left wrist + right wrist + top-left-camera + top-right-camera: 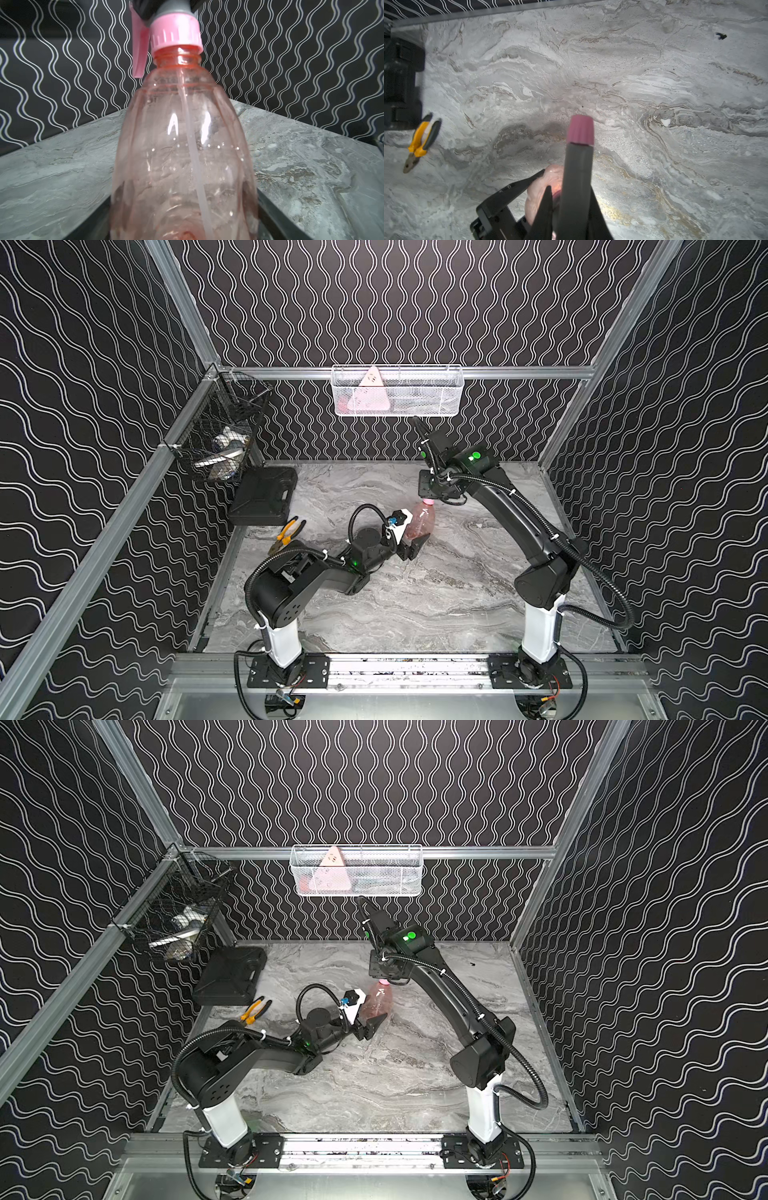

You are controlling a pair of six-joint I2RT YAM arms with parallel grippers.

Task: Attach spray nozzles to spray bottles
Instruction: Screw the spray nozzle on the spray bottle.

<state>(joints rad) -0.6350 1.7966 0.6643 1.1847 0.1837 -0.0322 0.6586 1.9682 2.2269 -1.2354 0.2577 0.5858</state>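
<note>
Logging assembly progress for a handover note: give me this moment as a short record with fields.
spray bottle: neck up, held near its base by the left claw
spray nozzle: collar on the bottle neck, threads visible below it; right claw shut on its grey body
dip tube: inside the bottle
also on table: pliers, black case

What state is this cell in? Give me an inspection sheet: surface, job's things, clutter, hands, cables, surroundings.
Surface: grey marble table, one dark speck.
Job's things: spray bottle upright; spray nozzle collar on its neck, threads showing below; dip tube inside.
Clutter: pliers beside black case, table's left side.
Hands: left hand shut on spray bottle; right hand shut on spray nozzle.
Cables: black conduits along both arms.
Surroundings: white mesh basket holding pink card, back rail; black wire basket, left rail.
</note>
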